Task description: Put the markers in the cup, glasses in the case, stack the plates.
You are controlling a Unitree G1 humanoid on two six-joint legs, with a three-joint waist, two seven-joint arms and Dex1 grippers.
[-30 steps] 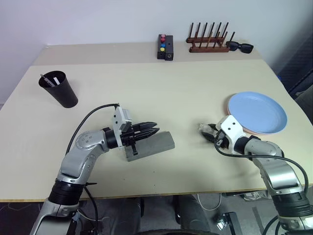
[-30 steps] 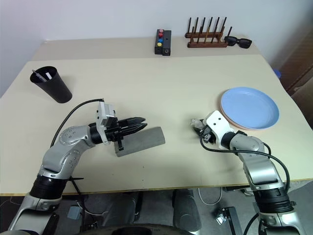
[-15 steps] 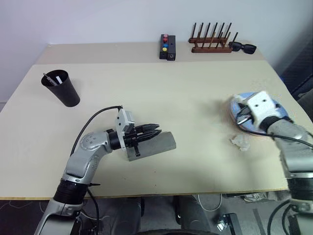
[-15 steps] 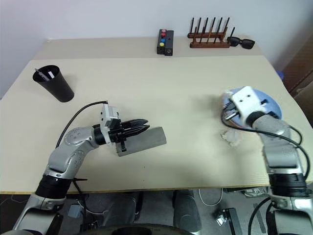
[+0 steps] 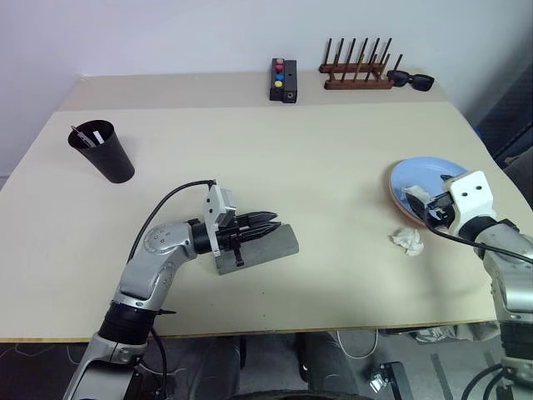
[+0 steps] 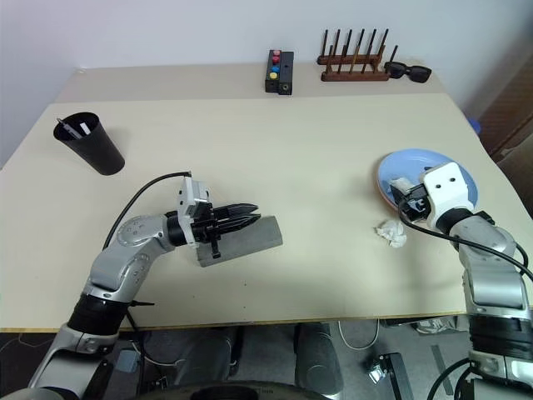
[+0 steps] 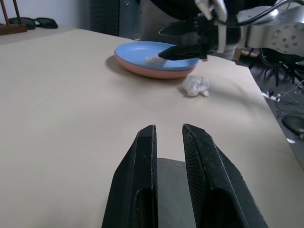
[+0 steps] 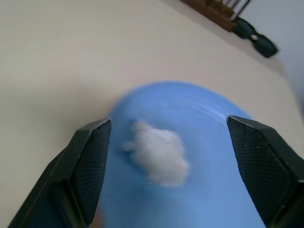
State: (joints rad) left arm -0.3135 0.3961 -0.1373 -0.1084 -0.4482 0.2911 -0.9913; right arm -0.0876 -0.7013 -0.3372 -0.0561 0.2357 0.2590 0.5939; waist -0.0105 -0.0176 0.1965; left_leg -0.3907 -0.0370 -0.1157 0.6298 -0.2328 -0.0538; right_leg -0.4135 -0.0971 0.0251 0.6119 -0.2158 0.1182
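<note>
Grey felt oblong case [image 5: 265,243]; round glossy blue plate [image 5: 433,175].

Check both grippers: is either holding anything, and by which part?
Right gripper is open over the blue plate, holding nothing. Left gripper sits nearly shut over the grey case; whether it pinches the flap cannot be told.

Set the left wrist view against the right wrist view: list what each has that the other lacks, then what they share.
Left wrist: the grey case, a crumpled tissue on the table, the pink plate under the blue plate. Right wrist: nothing the left lacks. Both: the right gripper's jaws standing wide apart, the blue plate, a white wad on it, the sunglasses.
</note>
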